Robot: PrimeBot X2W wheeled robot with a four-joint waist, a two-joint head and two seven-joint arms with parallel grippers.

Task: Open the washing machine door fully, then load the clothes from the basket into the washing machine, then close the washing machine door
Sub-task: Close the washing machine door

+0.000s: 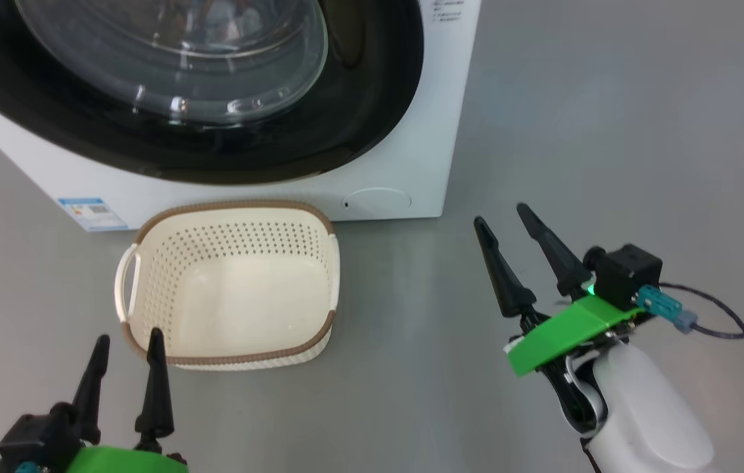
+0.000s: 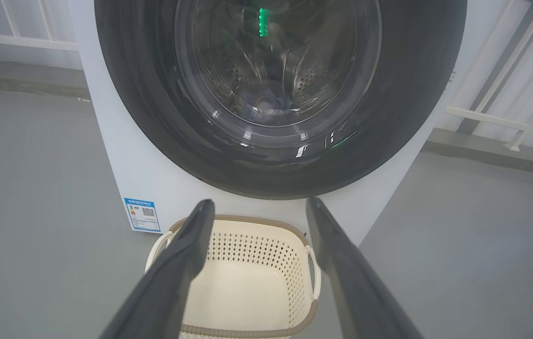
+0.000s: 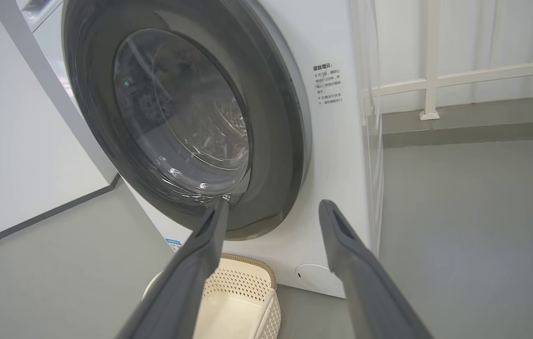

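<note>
Door's shut: the washing machine door point(image 2: 276, 94) sits flush on the washing machine point(image 1: 405, 164), glass bowl facing the robot. The basket point(image 1: 234, 240) stands on the floor point(image 1: 608, 131) just before it, mouth up, bottom bare, long axis along the machine's front, a loop handle at each end. Left gripper point(image 1: 130, 335): fingers released, spread, empty, pointing at the basket. Right gripper point(image 1: 501, 214): fingers spread and empty too, off to the basket's right.
</note>
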